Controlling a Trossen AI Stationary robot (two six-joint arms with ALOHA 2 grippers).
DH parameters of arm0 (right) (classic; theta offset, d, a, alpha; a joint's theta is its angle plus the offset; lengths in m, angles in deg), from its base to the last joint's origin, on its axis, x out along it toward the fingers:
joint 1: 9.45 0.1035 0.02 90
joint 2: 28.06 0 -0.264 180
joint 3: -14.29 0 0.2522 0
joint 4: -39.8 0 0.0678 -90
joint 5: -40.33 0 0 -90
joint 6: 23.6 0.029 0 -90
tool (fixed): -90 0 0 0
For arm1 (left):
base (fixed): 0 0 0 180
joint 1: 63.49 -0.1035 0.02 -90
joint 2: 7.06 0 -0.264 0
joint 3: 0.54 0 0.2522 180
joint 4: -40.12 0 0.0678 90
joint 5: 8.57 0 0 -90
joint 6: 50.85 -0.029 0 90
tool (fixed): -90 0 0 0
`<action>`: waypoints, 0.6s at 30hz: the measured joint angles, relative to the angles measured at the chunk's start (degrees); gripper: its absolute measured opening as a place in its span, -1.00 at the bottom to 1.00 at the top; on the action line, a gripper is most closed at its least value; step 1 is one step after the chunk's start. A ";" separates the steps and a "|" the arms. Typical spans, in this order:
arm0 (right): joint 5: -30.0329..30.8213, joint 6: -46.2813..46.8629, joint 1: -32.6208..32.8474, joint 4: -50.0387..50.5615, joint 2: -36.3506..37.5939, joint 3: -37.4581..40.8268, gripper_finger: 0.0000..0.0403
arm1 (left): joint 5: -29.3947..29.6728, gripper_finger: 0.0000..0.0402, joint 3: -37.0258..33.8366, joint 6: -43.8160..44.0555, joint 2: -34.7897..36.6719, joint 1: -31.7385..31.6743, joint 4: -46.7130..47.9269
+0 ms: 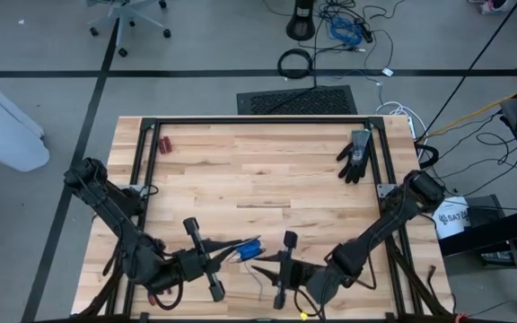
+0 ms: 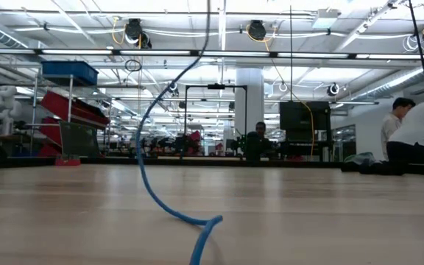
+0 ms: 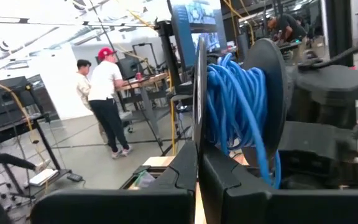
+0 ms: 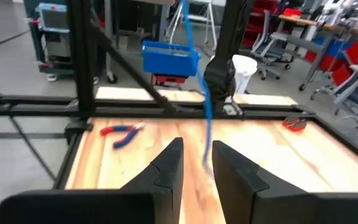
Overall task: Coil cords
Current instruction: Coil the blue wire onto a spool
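You are working in a large open robotics lab or workshop. Your light wooden butcher-block table (image 1: 258,170) sits in a black metal frame on a grey floor strewn with loose black cables (image 1: 474,148). Beyond it you see white ceiling trusses with hanging yellow cords (image 2: 311,110), red and blue storage bins on shelving (image 2: 68,88), dark monitors (image 2: 297,121), wheeled office chairs (image 1: 133,13), and people standing at workbenches (image 3: 107,93).

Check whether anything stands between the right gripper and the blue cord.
Nothing visible does. The blue cord hangs directly ahead of the open right gripper, with no object between them. The red-handled pliers lie farther off on the table, to one side of that line.
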 joint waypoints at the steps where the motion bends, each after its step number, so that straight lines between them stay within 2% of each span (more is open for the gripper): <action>1: -0.10 0.61 0.32 0.77 0.00 0.00 -0.63 | 0.63 -0.97 0.00 -0.09 0.00 0.10 -0.01; 5: -0.40 2.87 1.29 4.36 0.00 0.00 -0.61 | 3.36 -0.97 0.00 -1.46 0.00 0.51 0.03; 11: -0.38 6.01 1.26 8.30 -0.11 0.00 -0.60 | 3.56 -0.97 0.00 -1.44 0.02 0.49 -0.02; 18: -2.96 4.89 -0.08 8.29 -4.95 -0.02 -0.60 | 3.62 -0.97 0.00 -1.44 0.06 0.61 -0.02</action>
